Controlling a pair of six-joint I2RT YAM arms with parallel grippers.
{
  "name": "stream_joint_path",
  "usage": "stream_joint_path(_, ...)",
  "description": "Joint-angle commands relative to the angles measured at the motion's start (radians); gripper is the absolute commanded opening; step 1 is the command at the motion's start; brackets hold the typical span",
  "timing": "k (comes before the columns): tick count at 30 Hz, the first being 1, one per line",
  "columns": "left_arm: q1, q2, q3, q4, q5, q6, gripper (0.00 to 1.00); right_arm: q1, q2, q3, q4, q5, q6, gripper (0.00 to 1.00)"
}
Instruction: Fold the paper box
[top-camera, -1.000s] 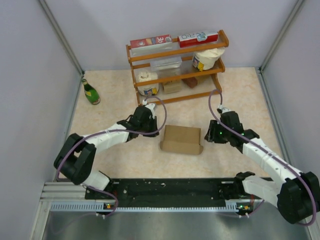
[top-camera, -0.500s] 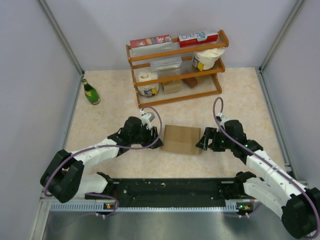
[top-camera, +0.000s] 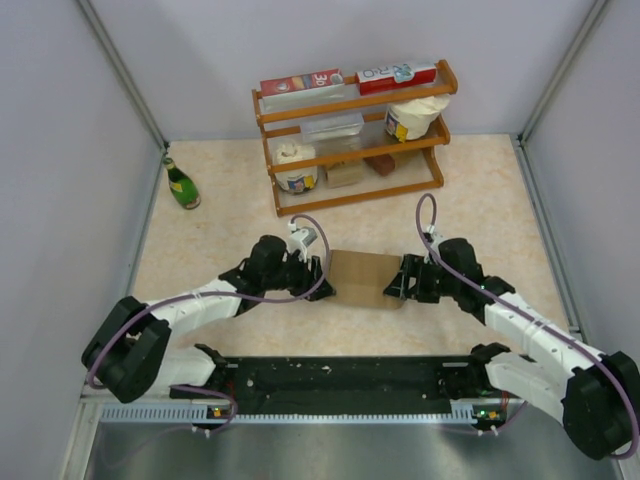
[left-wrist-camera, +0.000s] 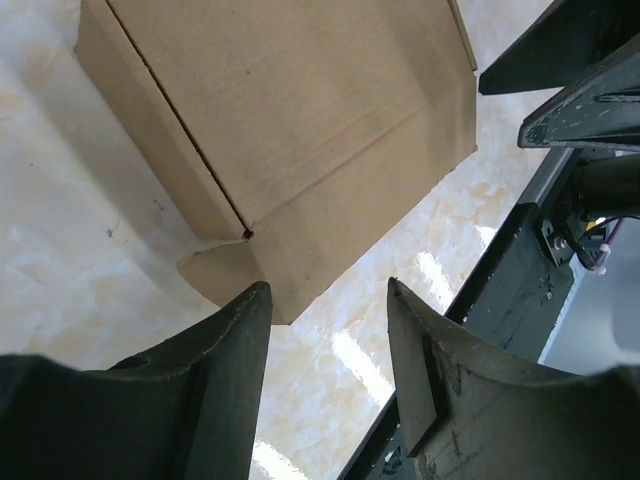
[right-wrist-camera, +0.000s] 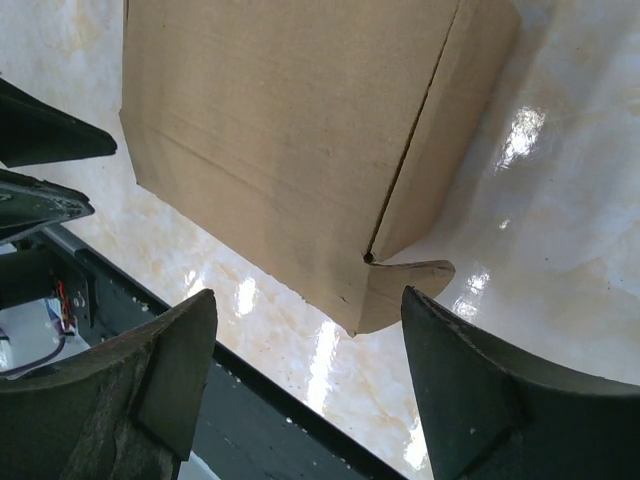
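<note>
One paper box (top-camera: 362, 277) is seen, both ends partly hidden behind two grippers; left gripper (left-wrist-camera: 325, 290) is held parted, right gripper (right-wrist-camera: 308, 297) wide, seemingly nothing gripped.

I see the table (top-camera: 480, 190) from above its near edge; both wrist cameras closely face the paper box (left-wrist-camera: 300, 120).

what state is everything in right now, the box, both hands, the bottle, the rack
plain brown cardboard paper box: folded into carton shape, lying on the table, small corner tabs sticking out
left hand: open, at the box's left end, holding nothing
right hand: open, at the box's right end, holding nothing
green glass bottle: upright
wooden shelf rack: upright, stocked
</note>
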Motion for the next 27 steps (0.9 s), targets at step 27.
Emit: stream_joint_path(27,-0.010,0.160,0.098,0.010,-0.061,0.038,0.73,0.028,0.085,-0.005,0.075,-0.002,-0.003,0.79)
